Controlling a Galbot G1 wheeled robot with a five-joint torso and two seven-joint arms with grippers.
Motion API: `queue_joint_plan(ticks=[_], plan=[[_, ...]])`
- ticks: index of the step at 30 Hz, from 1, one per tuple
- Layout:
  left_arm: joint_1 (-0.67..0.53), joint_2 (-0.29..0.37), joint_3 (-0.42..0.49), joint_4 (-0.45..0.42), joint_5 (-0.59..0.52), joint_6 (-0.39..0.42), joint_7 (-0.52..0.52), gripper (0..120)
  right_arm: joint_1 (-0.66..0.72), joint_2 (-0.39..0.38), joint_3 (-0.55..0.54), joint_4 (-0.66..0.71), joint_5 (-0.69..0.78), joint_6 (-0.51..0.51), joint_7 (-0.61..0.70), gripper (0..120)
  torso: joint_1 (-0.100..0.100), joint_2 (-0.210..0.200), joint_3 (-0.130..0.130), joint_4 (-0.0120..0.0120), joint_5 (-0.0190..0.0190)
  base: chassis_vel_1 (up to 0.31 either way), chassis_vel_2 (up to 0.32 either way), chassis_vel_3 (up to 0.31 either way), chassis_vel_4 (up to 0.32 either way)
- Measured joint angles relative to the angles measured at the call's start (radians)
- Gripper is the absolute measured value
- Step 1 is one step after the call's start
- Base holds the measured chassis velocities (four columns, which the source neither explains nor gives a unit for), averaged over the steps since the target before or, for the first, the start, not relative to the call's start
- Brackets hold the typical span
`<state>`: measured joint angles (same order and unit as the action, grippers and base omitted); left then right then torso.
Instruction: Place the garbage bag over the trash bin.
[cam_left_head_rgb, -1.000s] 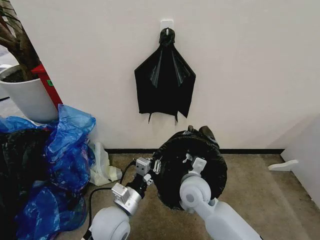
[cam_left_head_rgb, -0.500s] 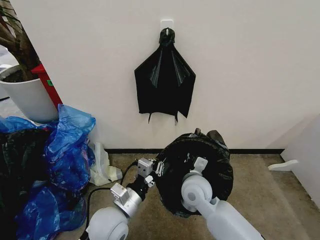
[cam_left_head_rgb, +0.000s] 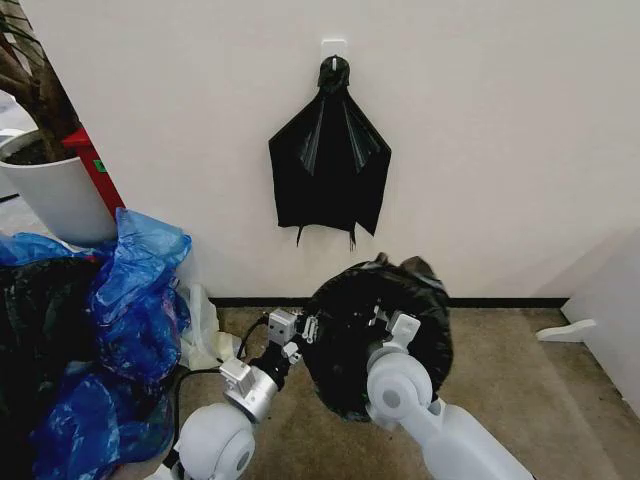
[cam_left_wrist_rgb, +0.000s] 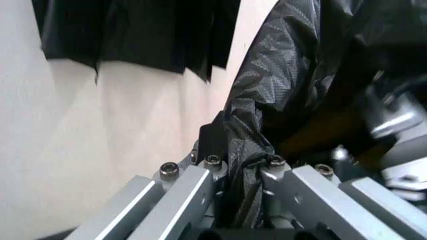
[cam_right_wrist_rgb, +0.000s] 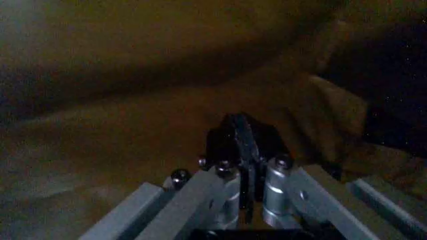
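We held the garbage bag (cam_left_head_rgb: 375, 335) in our left gripper so its mouth could spread over the trash bin. Our left gripper (cam_left_wrist_rgb: 243, 172) pinched a wrinkled, glossy black fold at its tips; our right gripper (cam_right_wrist_rgb: 243, 145), inside the bag, was shut on nothing.

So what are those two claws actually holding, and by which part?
Only the left gripper holds the black garbage bag. The left gripper pinches a gathered fold at its outer edge; the right gripper is shut and empty inside the bag.
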<state>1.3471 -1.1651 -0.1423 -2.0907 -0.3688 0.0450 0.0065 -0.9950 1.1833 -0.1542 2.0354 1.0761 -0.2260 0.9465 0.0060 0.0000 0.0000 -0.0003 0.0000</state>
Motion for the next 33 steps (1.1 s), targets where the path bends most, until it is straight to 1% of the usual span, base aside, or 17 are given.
queue_joint_plan(ticks=[3,7,13,15,17,22,25,28,33], plan=[[-0.005,-0.005,0.012,0.021,0.001,0.0,-0.002,1,-0.003,0.0,-0.011,0.021,0.008,-0.003,0.0,0,0.0,0.0,0.0,-0.0001,-0.0001,0.0,0.0,0.0,0.0],[-0.002,-0.005,0.02,0.021,0.007,0.0,0.0,1,0.001,0.006,-0.01,0.02,0.016,-0.003,-0.003,0,0.0,0.0,0.0,-0.0001,-0.0001,0.0,0.0,0.0,0.0],[0.021,0.005,0.011,-0.004,0.023,0.0,0.013,1,0.017,0.005,0.013,-0.01,0.02,-0.003,-0.011,0,0.0,0.0,0.0,-0.0001,0.0,0.0,0.0,0.0,0.0],[0.045,0.014,-0.009,-0.037,0.032,0.0,0.028,1,0.028,-0.003,0.033,-0.036,0.025,-0.004,-0.023,0,0.0,0.0,0.0,0.0001,0.0,0.0,0.0,0.0,0.0],[0.055,0.016,-0.015,-0.052,0.034,0.0,0.034,1,0.031,-0.005,0.042,-0.047,0.029,-0.005,-0.03,0,0.0,0.0,0.0,0.0,0.0001,0.0,0.0,0.0,0.0],[0.061,0.015,-0.014,-0.068,0.03,0.001,0.038,1,0.034,-0.008,0.049,-0.06,0.033,-0.005,-0.041,0,0.0,0.0,0.0,0.0,0.0001,0.0,0.0,0.0,0.0],[0.07,0.016,-0.007,-0.096,0.02,0.014,0.044,1,0.032,-0.011,0.072,-0.078,0.031,-0.005,-0.052,0,0.0,0.0,0.0,0.0,0.0001,0.0,0.0,0.0,0.0],[0.073,0.023,0.002,-0.114,0.02,0.02,0.052,1,0.017,-0.021,0.09,-0.077,0.024,-0.005,-0.055,0,0.0,0.0,0.0,0.0,0.0001,0.0,0.0,0.0,0.0],[0.057,0.023,0.008,-0.109,0.021,0.024,0.051,1,-0.008,-0.038,0.098,-0.034,0.025,-0.004,-0.051,0,0.0,0.0,0.0,-0.0003,0.0002,0.0,0.0,0.0,0.0]])
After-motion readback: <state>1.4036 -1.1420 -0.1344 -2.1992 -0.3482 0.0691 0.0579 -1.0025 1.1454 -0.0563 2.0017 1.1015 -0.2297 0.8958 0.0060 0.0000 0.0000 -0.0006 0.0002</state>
